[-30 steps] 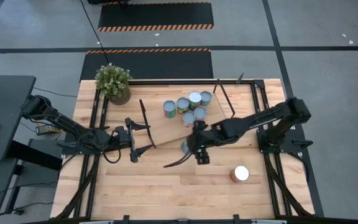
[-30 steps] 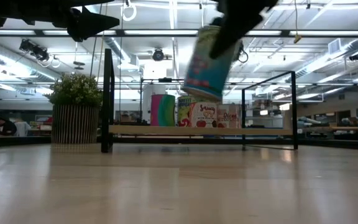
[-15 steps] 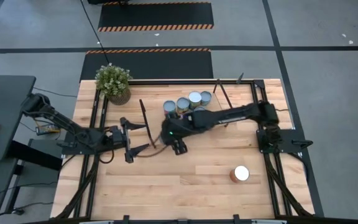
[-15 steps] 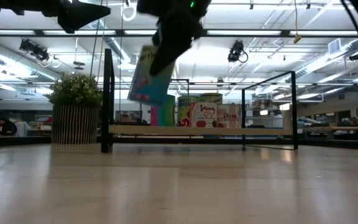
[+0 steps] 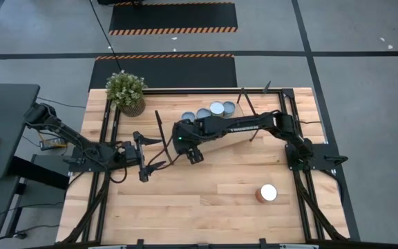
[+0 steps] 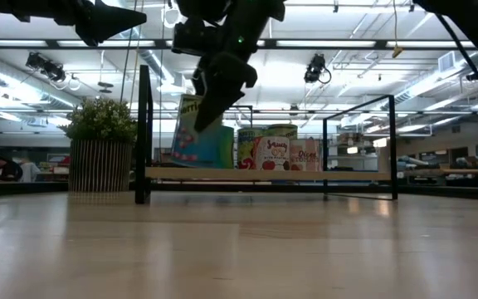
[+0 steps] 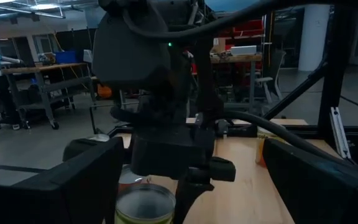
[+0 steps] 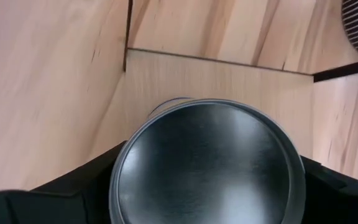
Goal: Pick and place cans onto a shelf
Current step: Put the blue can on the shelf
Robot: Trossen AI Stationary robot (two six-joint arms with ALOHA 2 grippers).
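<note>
one can (image 8: 207, 165) clamped in right gripper (image 6: 214, 87), hanging just over the shelf (image 6: 264, 174) board's near-left end, beside the shelved cans (image 5: 216, 109). placing step, i'd say; next: lower, then release. left gripper (image 5: 147, 158) spread wide, idle nearby.

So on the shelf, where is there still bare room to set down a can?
The shelf is bare at its left end, between the left black frame and the can held by the right fingers. The far right part is crowded with cans.
</note>
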